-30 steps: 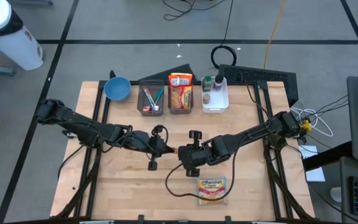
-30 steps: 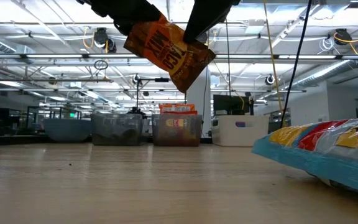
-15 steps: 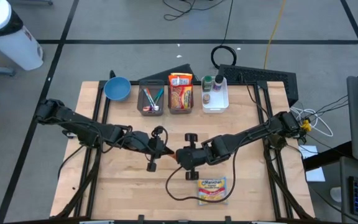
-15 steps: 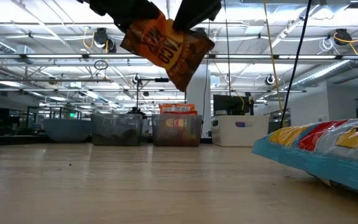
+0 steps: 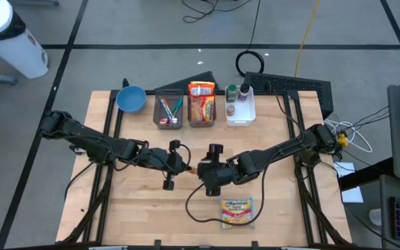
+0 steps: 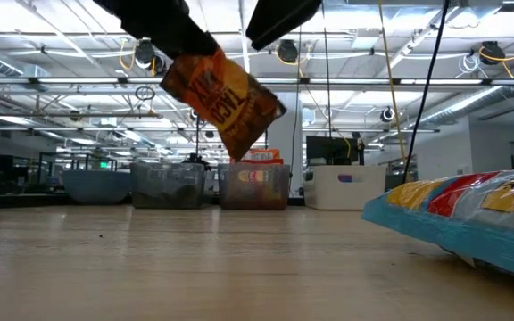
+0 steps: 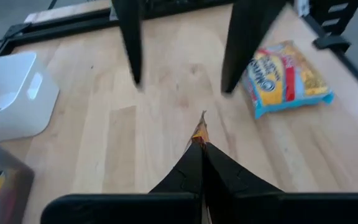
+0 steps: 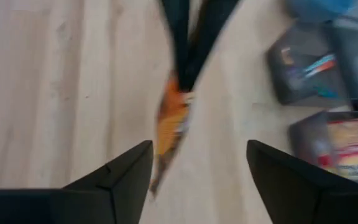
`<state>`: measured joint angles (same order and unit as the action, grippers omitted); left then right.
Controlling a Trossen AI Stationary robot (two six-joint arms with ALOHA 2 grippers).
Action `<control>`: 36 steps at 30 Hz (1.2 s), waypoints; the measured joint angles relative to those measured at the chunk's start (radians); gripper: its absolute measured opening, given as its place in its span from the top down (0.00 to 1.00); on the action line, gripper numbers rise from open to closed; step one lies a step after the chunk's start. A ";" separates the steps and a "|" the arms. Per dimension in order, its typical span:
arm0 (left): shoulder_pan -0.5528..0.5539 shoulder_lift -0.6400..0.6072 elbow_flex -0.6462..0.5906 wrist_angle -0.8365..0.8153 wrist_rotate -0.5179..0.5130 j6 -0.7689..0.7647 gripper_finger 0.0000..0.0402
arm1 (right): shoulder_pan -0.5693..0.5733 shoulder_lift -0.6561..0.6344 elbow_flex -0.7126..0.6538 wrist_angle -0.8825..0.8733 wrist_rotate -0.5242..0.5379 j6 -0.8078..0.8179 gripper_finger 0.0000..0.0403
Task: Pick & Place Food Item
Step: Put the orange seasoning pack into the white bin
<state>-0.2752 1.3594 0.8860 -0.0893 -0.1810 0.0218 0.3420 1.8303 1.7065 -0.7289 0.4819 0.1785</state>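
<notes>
An orange snack packet (image 6: 221, 100) hangs in the air above the middle of the table, with my left gripper (image 6: 163, 31) shut on its upper end. The left wrist view shows only its thin edge (image 7: 199, 129) past the closed fingers. My right gripper (image 8: 197, 174) stands open just beside the packet (image 8: 169, 127), toward the table's right, and touches nothing. In the low view it (image 6: 279, 16) sits above the packet's other end. From above, the two grippers (image 5: 185, 169) (image 5: 201, 172) nearly meet at mid-table. My left gripper pinches the packet's upper end (image 6: 178, 69) between its two shut fingers. The fingers come slanting down from the table's left. The packet hangs below them, tilted, its lower corner (image 6: 239, 152) well clear of the table.
A blue and yellow noodle pack (image 5: 237, 212) lies near the table's front edge. Along the far edge stand a blue bowl (image 5: 130, 98), a bin of pens (image 5: 169, 111), a bin of snack packs (image 5: 201, 104) and a white bin (image 5: 240, 104). A black cable (image 5: 193, 208) loops over the wood.
My right gripper has let go of the packet's far end and now stands clear of it. That end has dropped, and the packet has swung toward my left gripper, which alone holds it. Neither arm has travelled.
</notes>
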 joint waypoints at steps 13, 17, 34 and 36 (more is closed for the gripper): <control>0.009 -0.094 -0.003 -0.157 -0.083 -0.020 0.99 | 0.104 -0.289 -0.349 0.176 0.335 0.100 0.36; 0.020 -0.174 -0.025 -0.076 -0.067 0.006 0.99 | 0.136 -0.425 -0.632 0.566 0.328 0.081 0.36; 0.073 -0.281 -0.475 1.033 0.192 -0.032 0.99 | 0.171 -0.189 -1.232 2.222 0.218 -0.450 0.37; 0.082 -0.250 -0.472 1.066 0.208 -0.042 0.99 | 0.150 -0.140 -1.177 2.224 0.198 -0.485 0.37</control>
<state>-0.1937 1.1091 0.4145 0.9770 0.0272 -0.0202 0.4916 1.6904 0.5295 1.4949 0.6796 -0.3066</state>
